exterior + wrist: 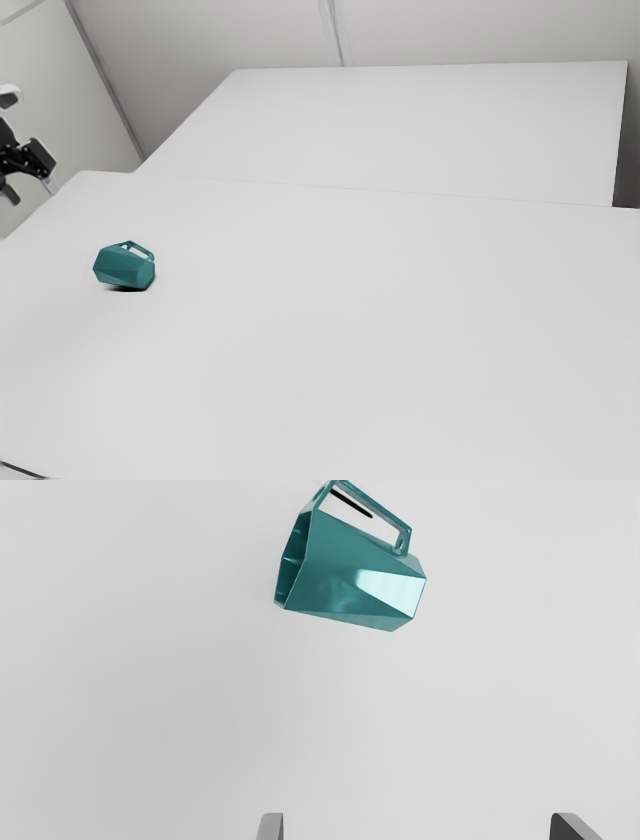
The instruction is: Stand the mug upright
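1 mug (124,268) w/ 1 handle (372,507) lies on its side on 1 white table (350,350), & 1 gripper (28,176) w/ 2 fingers (270,827) is well apart from it, jaws spread wide, nothing btwn. Wrist view gives the mug's hollow mouth (293,560) & a black streak (351,503) thru the handle; ext. view adds a pale slab (430,130) behind the table. Mouth pts to the exterior view's left, base to its right, long axis near-horiz., slightly slanted.
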Motion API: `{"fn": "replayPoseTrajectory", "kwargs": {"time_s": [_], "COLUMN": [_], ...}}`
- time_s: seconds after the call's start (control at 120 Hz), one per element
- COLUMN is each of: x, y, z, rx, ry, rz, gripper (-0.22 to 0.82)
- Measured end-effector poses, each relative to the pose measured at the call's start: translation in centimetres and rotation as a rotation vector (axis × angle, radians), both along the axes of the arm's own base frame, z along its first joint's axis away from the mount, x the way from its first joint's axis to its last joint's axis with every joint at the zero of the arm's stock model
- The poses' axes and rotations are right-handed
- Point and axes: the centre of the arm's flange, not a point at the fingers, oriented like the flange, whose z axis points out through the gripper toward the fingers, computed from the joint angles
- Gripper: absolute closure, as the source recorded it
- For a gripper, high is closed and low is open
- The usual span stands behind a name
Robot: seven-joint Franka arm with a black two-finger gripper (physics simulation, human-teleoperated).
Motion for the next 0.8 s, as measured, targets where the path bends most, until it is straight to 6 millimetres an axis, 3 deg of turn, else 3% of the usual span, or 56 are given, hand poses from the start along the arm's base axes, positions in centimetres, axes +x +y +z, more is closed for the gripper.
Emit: {"fn": "replayPoseTrajectory", "kwargs": {"time_s": [0.15,0.383,0.667,0.8], "x": [0.9,1.9,1.7,1.8], "y": [4.3,8.1,10.5,10.8], "z": [-4.1,-10.2,-16.9,-17.9], "rx": [-0.083,-0.183,-0.292,-0.325], "ry": [-0.058,-0.137,-0.213,-0.280], "rz": [-0.047,-0.154,-0.250,-0.283], "gripper": [0.03,0.03,0.03,0.03]}}
